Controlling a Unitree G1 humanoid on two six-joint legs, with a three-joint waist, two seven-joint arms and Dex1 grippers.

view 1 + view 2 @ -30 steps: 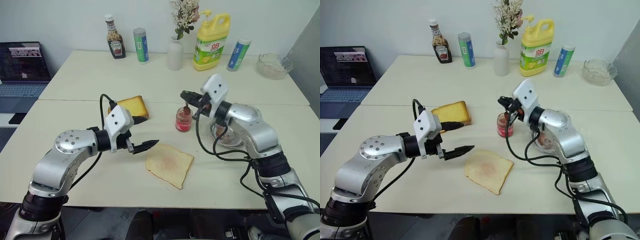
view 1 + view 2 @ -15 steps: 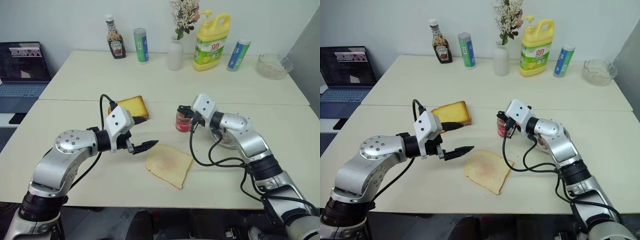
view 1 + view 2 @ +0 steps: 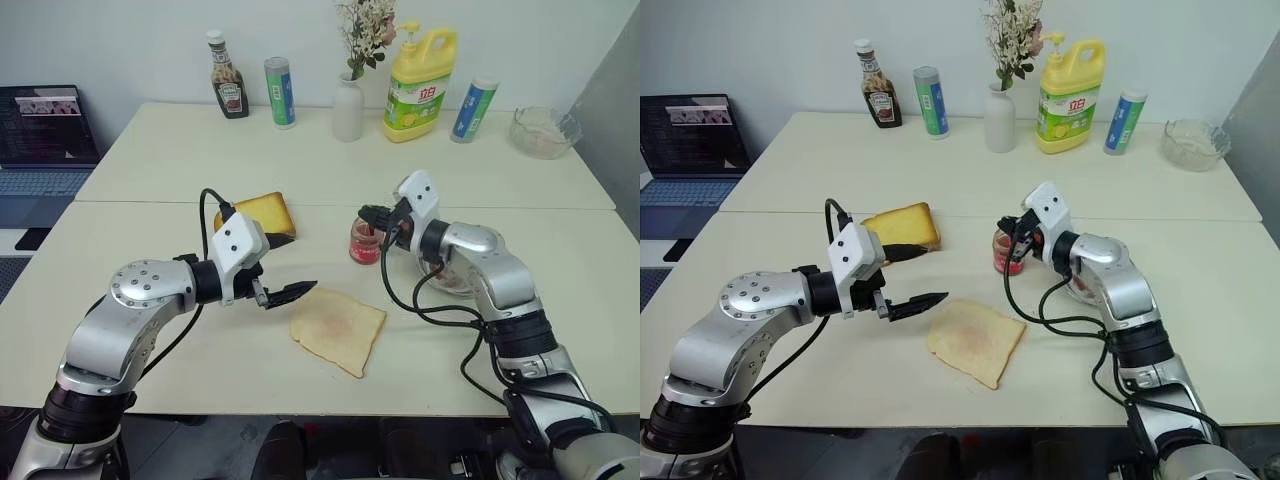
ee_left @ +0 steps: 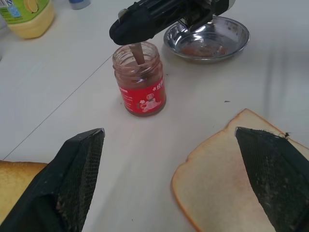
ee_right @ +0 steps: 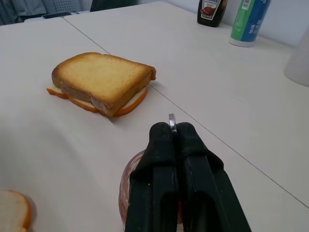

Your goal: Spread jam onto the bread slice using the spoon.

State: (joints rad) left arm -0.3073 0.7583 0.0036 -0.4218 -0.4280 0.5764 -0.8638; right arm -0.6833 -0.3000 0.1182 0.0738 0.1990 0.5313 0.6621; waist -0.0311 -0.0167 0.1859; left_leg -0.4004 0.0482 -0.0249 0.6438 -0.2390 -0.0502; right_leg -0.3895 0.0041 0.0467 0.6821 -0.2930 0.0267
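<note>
The right gripper point(image 4: 159, 19) is clenched on the spoon point(image 4: 137, 52), which stands in the jam point(image 4: 140, 79); the bread point(image 3: 338, 330) lies nearer the robot, toward the released left gripper point(image 3: 285, 266).

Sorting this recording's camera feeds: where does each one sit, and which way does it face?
Head pair: forward and down over the table; both arms show, bread slice between them.
Left wrist: along the left gripper, jaws open, toward the jam jar and steel dish.
Right wrist: along the right gripper, shut on the spoon, over the jar, toward the toast.
Shared: both wrist views show the jar.
</note>
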